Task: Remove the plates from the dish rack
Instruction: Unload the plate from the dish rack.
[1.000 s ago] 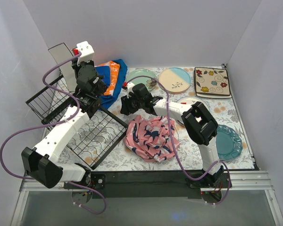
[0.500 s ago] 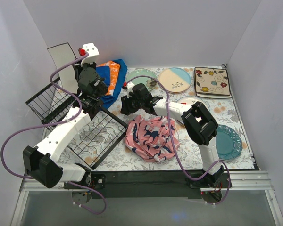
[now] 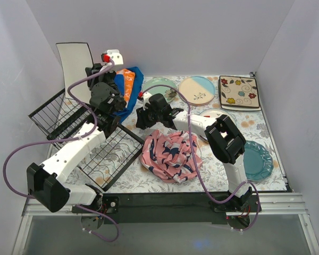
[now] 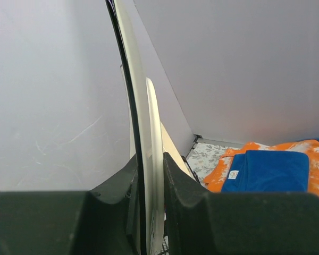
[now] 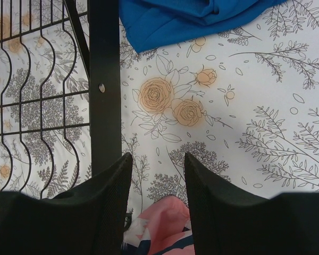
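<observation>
Cream ceramic plate (image 4: 140, 106) pinched on edge between the left gripper's (image 4: 148, 166) black fingers, held upright above the far end of the black wire dish rack (image 3: 57, 114).
Right gripper (image 5: 157, 159) hangs spread over the floral table cover (image 5: 255, 106), just beside the rack's black frame.

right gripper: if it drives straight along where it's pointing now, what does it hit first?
Likely bare floral table cover, seen between the open right gripper's fingers. The dish rack's black edge bar lies just left of that line; depth unclear.
</observation>
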You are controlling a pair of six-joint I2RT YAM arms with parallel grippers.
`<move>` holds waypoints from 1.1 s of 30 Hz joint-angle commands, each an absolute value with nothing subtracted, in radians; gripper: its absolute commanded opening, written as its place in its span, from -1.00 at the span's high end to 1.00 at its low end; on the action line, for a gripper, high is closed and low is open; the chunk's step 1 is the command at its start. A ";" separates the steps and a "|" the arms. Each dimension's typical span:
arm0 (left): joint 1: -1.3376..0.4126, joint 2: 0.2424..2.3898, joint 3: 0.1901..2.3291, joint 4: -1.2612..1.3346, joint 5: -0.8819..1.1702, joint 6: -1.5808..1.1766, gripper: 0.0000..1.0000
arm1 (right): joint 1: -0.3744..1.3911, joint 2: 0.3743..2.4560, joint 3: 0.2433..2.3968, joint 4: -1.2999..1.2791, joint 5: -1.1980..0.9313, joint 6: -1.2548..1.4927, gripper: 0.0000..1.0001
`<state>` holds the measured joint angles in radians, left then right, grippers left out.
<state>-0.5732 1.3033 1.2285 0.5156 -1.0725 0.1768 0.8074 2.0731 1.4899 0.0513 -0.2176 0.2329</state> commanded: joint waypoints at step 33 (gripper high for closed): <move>-1.113 1.476 1.229 1.253 -0.928 1.111 1.00 | 0.307 1.703 1.332 0.092 -0.535 0.500 -0.11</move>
<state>-1.0512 1.4662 1.2331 1.1259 -1.1183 0.9749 0.4252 1.7947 1.3552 0.0330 -0.3889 0.4278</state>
